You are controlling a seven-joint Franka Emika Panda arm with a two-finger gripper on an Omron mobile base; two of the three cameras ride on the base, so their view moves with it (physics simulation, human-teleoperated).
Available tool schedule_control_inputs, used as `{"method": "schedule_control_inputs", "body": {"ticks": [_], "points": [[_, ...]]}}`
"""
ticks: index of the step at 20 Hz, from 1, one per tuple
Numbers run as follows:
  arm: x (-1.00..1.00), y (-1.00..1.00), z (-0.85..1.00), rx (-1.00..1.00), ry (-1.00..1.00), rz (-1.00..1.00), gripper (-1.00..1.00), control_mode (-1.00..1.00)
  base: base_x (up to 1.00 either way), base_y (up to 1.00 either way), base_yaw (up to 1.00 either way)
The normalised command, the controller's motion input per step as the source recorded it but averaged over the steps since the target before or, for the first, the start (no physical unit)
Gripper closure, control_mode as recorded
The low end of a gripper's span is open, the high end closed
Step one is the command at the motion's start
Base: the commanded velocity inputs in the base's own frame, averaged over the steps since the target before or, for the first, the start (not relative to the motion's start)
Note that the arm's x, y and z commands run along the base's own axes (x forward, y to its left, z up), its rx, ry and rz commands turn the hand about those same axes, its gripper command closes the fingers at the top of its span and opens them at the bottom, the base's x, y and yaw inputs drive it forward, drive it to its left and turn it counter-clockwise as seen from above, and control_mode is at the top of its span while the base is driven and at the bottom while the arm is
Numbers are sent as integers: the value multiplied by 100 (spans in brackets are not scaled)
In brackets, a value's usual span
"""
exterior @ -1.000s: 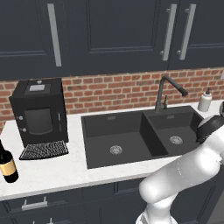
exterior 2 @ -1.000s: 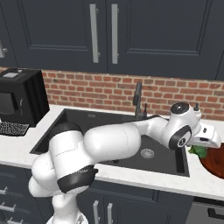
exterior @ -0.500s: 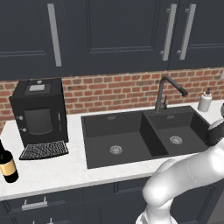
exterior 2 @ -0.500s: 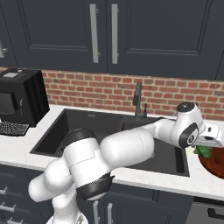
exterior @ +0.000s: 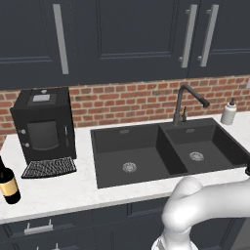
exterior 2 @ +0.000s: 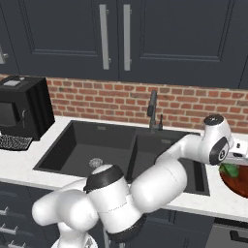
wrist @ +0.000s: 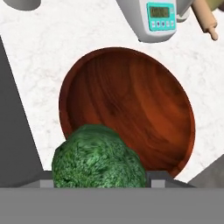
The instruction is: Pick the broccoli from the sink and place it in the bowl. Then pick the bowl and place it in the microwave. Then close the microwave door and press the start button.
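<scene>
Swinging right since the earlier frame, the gripper now hovers over the bowl, jaws clamped on the broccoli, poised for release.

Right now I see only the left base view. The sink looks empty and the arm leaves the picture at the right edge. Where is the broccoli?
Observer: In the hand view, the broccoli sits gripped between the fingertips of the gripper.
Operator: Is it over the bowl?
Observer: Partly. It hangs over the rim of the bowl, at the lower left of the hand view.
Operator: Is anything in the bowl?
Observer: No, its inside is bare.
Operator: Where does the bowl stand?
Observer: In the right base view, it stands on the counter, to the right of the sink.
</scene>
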Motion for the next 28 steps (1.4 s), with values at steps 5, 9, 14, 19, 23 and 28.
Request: {"method": "schedule_control_inputs", "body": {"ticks": [5,9,14,19,23,28], "points": [[16,-24,-39,2,0,0,100,-100,0,0,0],[21,-18,-35,0,0,0,100,-100,0,0,0],[22,-35,-21,1,0,0,100,-100,0,0,0],[22,-29,-17,1,0,0,-100,-100,0,0,0],[23,-19,-3,1,0,0,-100,-100,0,0,0],[5,-2,0,0,0,0,-100,-100,0,0,0]]}}
